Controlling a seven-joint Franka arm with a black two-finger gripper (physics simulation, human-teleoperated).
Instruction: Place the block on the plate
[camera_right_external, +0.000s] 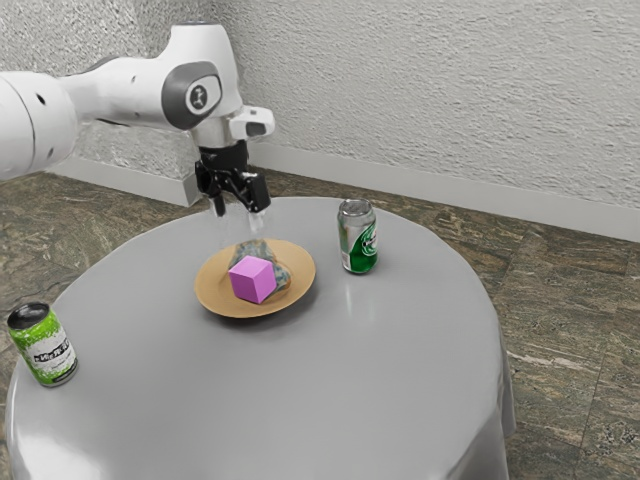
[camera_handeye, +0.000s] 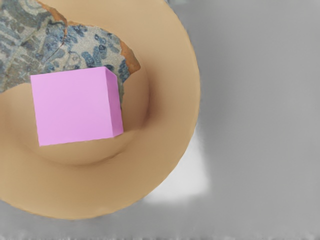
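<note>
The purple block (camera_right_external: 252, 280) sits on the plate (camera_right_external: 210, 290), in front of a broken piece of patterned pottery (camera_handeye: 92, 47) in the exterior view. Above the plate hangs the gripper (camera_right_external: 240, 222), its two fingers parted and holding nothing. Toward the exterior view's right of the plate a silver-and-green can (camera_right_external: 358, 240) stands near it, and toward that view's left a lime-green can (camera_right_external: 42, 345) stands well apart from it.

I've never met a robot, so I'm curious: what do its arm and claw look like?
The smooth white robot arm has rounded segments, a grey patch with a round dark emblem at one joint, and a white side housing with a dark mark. Its blocky black claw has pale, almost see-through tips.
</note>
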